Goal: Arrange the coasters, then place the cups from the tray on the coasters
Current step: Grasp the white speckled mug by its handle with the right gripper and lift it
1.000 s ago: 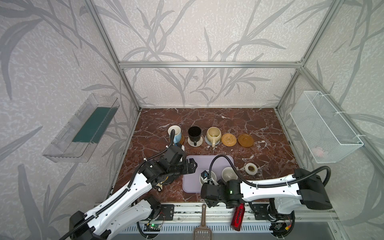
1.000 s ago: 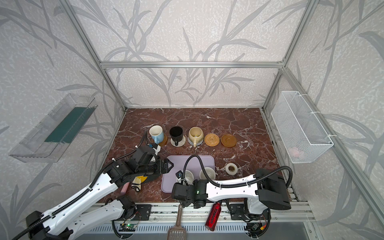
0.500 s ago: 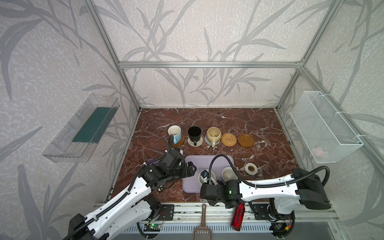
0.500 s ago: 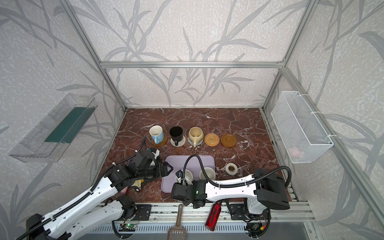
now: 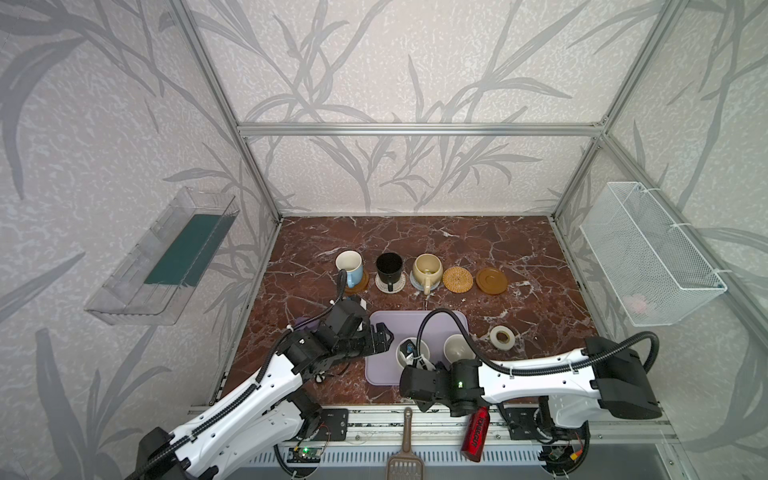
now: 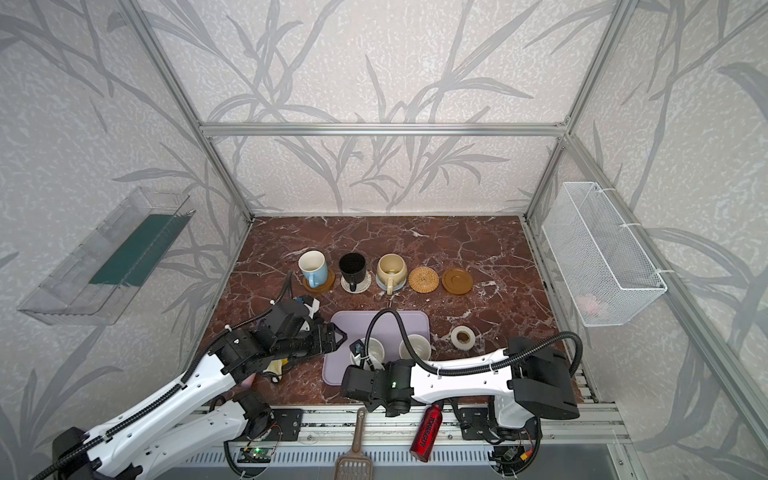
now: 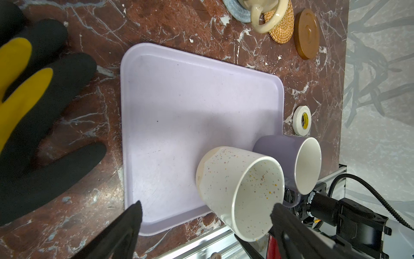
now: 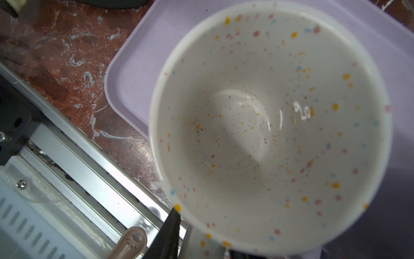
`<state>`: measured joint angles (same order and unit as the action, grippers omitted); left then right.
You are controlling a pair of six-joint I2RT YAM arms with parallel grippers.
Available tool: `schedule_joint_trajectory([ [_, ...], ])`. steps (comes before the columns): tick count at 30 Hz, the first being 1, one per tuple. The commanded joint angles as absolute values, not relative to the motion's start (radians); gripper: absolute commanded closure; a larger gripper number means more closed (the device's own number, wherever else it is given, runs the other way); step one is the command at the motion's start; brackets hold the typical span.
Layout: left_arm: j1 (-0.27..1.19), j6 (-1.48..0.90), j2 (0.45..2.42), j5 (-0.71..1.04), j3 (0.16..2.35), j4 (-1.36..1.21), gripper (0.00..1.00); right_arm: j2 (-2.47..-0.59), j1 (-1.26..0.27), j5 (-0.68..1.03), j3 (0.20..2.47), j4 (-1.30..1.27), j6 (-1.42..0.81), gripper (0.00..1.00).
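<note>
Five coasters [image 6: 423, 279] were counted, laid in one row across the middle of the marbled surface [image 5: 415, 237]. Five cups [image 6: 312, 266] were counted as well.

Three coasters were covered:
- a blue cup [image 5: 349, 268] was stood on a brown coaster [image 5: 361, 285];
- a black cup [image 5: 389, 266] was stood on a cream coaster [image 5: 399, 286];
- a cream cup [image 5: 428, 268] was stood on a grey-blue coaster [image 5: 415, 282].

Two coasters were left bare at the right end of the row: a rattan coaster [image 5: 457, 279] and a second brown coaster [image 5: 491, 281].

The other two cups were found upright on the one lavender tray [image 5: 405, 322], near its front right corner. These were a speckled cup [image 7: 224, 170] and a lavender cup [image 7: 275, 145], set just beside each other.

The right arm was stretched low along the front rail, from right to left. Its wrist was turned in over the speckled cup, and the right claw [image 5: 415, 358] was set at that cup's near side. One dark finger [image 8: 173, 222] was seen just outside the rim. Whether the cup was actually clamped could not be told.

The left arm was raised from the front left corner and levelled toward the tray. The left claw [image 5: 384, 334] was held over the tray's left edge, with its fingers spread wide and nothing between them.

One white tape roll [image 5: 502, 336] lay right of the tray. One black-and-yellow glove [image 7: 33, 101] lay on the surface left of it.
</note>
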<state>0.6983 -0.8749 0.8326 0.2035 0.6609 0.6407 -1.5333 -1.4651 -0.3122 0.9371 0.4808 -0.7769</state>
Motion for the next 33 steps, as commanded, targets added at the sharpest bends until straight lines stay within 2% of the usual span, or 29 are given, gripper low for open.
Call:
schedule_joint_trajectory([
  [1,0.697,-0.873,0.831,0.202,0.65,0.631,0.08,-1.545,-1.46,-0.332,0.954,0.474,-0.778,0.69],
  [10,0.698,-0.884,0.827,0.211,0.635,0.602,0.08,-1.546,-1.457,-0.339,0.957,0.47,-0.784,0.77],
  [13,0.698,-0.886,0.825,0.212,0.635,0.6,0.09,-1.546,-1.457,-0.339,0.957,0.464,-0.778,0.83],
  [16,0.697,-0.886,0.824,0.208,0.634,0.594,0.09,-1.546,-1.456,-0.336,0.959,0.457,-0.771,0.95],
  [20,0.698,-0.882,0.834,0.209,0.638,0.588,0.09,-1.548,-1.457,-0.337,0.966,0.459,-0.764,0.99],
  [33,0.697,-0.935,0.833,0.195,0.63,0.496,0.09,-1.465,-1.456,-0.418,0.983,0.446,-0.717,1.0],
])
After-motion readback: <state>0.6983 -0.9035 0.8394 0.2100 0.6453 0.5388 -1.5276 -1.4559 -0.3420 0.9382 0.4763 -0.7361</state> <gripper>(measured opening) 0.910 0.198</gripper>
